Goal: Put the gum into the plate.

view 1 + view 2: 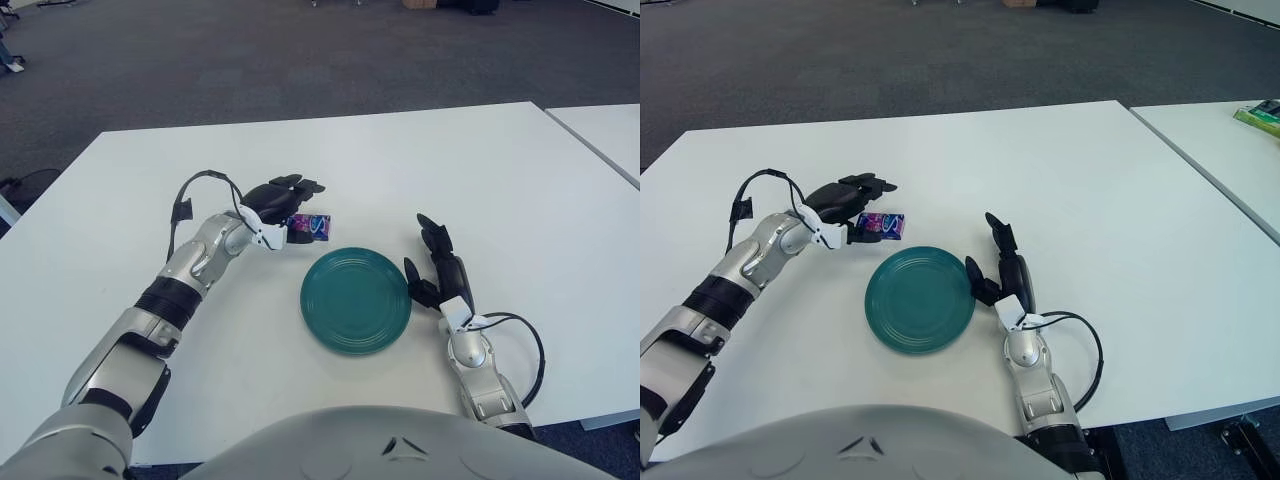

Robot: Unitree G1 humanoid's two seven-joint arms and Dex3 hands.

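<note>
The plate (355,300) lies on the table (520,190), near its front edge and about midway across. The gum (310,227) sits just behind the plate's left rim, apart from it. The left hand (283,200) is at the gum's left side, touching it. The right hand (440,265) shows just right of the plate
</note>
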